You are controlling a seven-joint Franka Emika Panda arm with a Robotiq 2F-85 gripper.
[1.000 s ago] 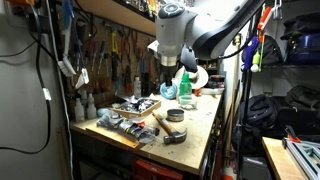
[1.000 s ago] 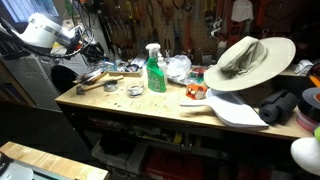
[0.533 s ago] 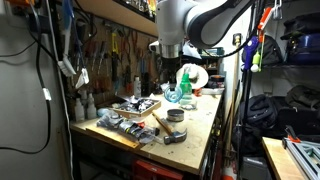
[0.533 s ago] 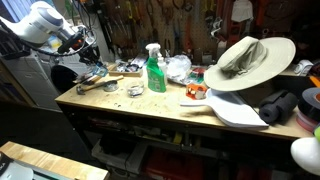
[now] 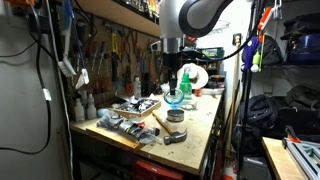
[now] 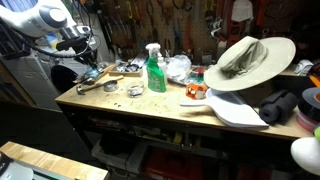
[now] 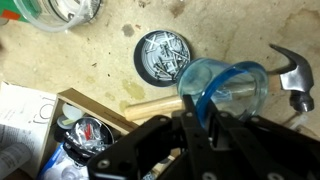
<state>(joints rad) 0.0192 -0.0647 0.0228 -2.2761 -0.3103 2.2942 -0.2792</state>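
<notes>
Exterior views share workbench [image 5: 203,122] [image 6: 140,105] — end-on and frontal, wrist view close, straight down

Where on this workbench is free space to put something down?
The front strip of the bench is bare, between the screw tin and the white dustpan. Under the gripper it is crowded: hammer, tin, open box.

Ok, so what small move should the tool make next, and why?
Probably nudge the tool toward the bare patch of worn workbench first: the clear blue plastic cup, seemingly pinched by its rim, hangs over the wooden-handled hammer, close beside the round black dish of screws.
</notes>
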